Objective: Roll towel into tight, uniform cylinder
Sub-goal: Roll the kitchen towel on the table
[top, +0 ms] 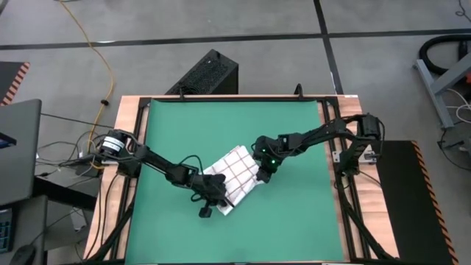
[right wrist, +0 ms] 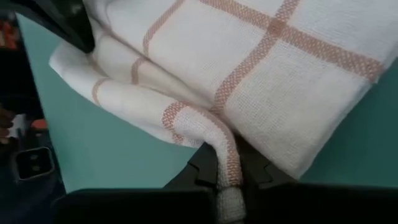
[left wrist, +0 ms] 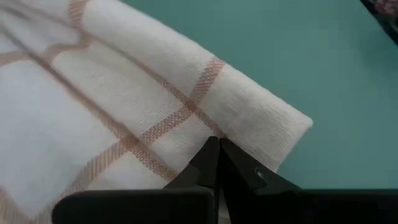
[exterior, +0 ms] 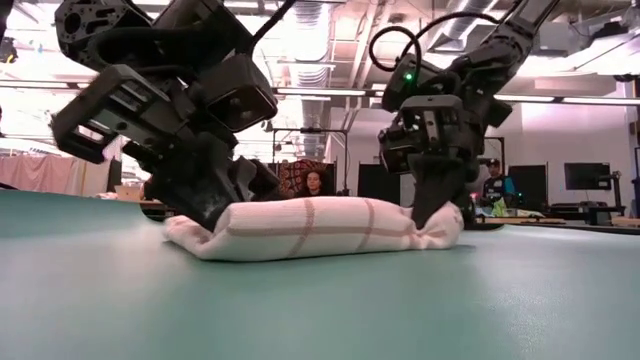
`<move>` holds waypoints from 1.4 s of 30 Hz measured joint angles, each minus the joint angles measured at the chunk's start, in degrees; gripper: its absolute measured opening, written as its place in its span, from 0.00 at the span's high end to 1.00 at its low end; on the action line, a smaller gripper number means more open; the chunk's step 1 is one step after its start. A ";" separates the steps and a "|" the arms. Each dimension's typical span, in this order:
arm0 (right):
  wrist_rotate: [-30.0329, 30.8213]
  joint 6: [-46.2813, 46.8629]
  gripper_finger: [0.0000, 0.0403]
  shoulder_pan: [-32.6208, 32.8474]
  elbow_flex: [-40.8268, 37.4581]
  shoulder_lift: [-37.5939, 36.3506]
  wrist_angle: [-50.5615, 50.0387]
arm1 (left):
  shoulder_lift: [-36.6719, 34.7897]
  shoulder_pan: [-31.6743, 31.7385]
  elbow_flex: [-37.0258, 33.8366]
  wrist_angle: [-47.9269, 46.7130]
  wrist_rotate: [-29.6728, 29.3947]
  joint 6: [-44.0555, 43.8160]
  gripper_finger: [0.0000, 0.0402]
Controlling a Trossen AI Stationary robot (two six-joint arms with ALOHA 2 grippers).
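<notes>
Readable text: none in any view
Labels, brands, numbers: none legible on the arms, the towel (top: 234, 177) or the surface (top: 294, 221)

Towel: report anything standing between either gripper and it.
Nothing visible does. The left gripper is shut at one end of the towel, and the right gripper pinches a fold at the other.

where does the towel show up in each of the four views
High view: the towel lies mid-mat, between both grippers.
Low view: centre, a low folded bundle.
Left wrist view: fills the upper left.
Right wrist view: fills the top.
Shared landmark: the green mat.
</notes>
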 joint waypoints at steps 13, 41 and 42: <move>2.44 -1.91 0.91 1.01 3.74 -2.87 1.34 | -0.02 0.03 0.00 -1.45 2.87 -0.61 1.00; 2.93 -1.07 0.91 1.46 4.63 5.46 5.96 | -15.29 -10.76 0.75 -7.74 -27.39 3.99 1.00; 2.95 -1.07 0.91 1.46 4.61 5.46 5.98 | -14.43 -11.56 2.03 -8.15 -28.26 6.13 1.00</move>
